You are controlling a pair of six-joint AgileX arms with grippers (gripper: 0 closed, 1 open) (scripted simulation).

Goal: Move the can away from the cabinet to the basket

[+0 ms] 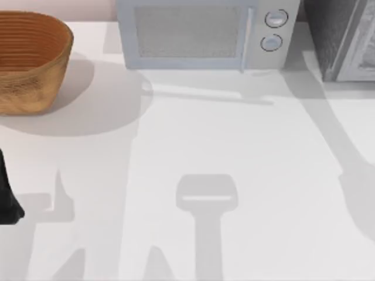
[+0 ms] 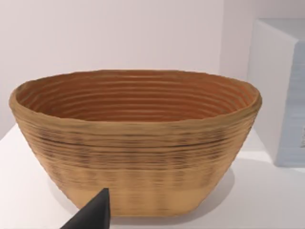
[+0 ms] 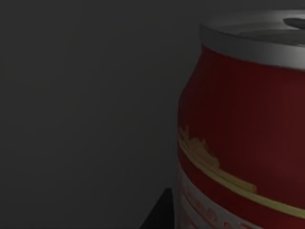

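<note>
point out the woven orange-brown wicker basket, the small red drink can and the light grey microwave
woven orange-brown wicker basket (image 2: pixel 138 157), left wrist view, outer front wall
small red drink can (image 3: pixel 243 114), right wrist view, red side
light grey microwave (image 1: pixel 187 32), top view, door panel

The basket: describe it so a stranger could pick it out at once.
Start at the light grey microwave along the table's far edge, then look toward the table's left side. There, at the far left corner, stands the basket, a big oval bowl of orange-brown wicker. Its ribbed inside and thick rim set it apart from the boxy grey microwave and the dark speckled cabinet.
</note>
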